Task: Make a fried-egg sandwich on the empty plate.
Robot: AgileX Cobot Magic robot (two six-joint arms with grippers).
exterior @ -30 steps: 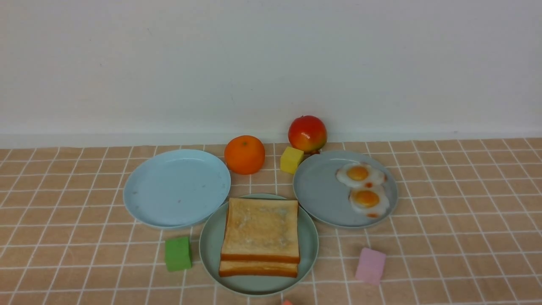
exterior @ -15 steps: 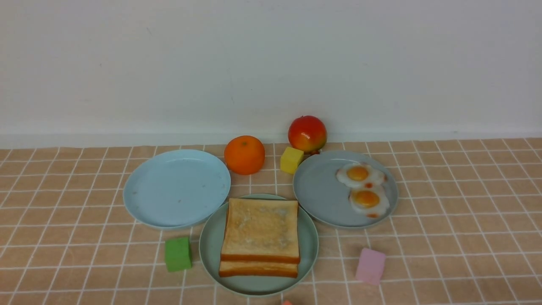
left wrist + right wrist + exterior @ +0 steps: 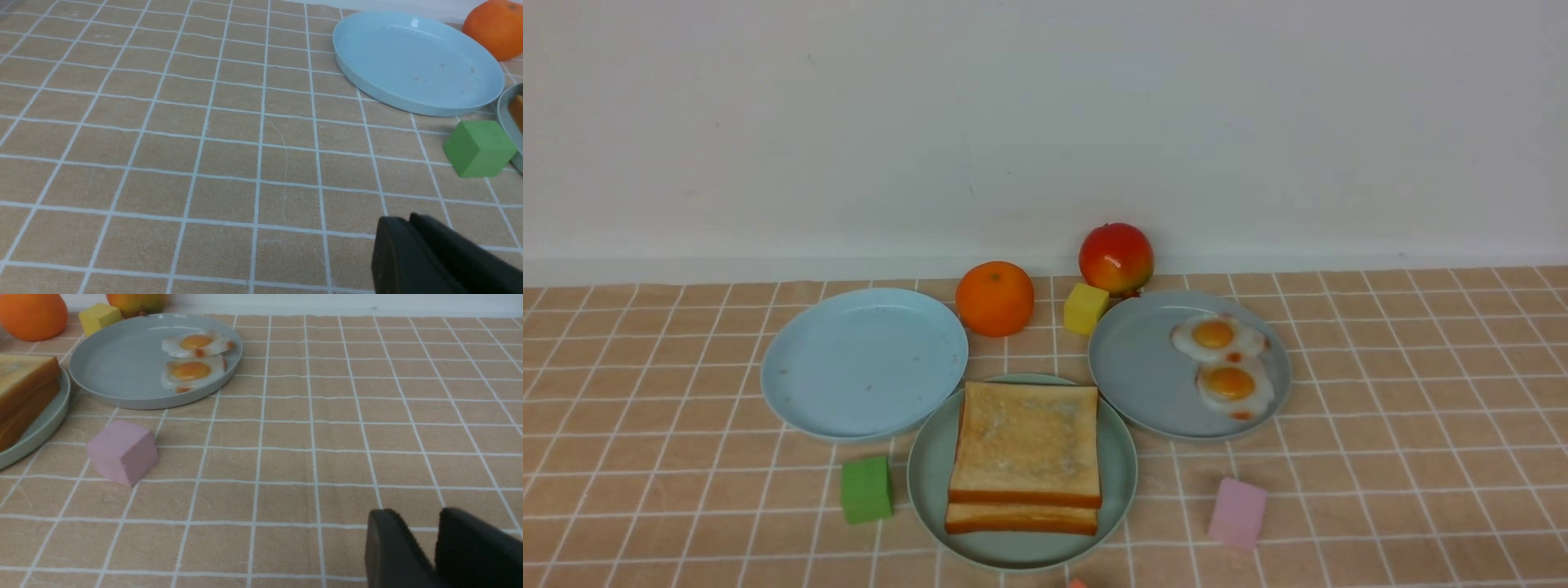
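The sandwich, two toast slices stacked, lies on the mint-green plate at front centre; nothing shows between the slices. Two fried eggs lie on the grey-blue plate to its right. The right wrist view shows the sandwich and the eggs. My left gripper is shut and empty over the cloth, near the green cube. My right gripper is slightly open and empty, well right of the pink cube. Neither gripper shows in the front view.
An empty pale sky-blue plate sits at the left. An orange, a yellow cube and a red-yellow fruit stand behind the plates. A green cube and a pink cube flank the mint-green plate.
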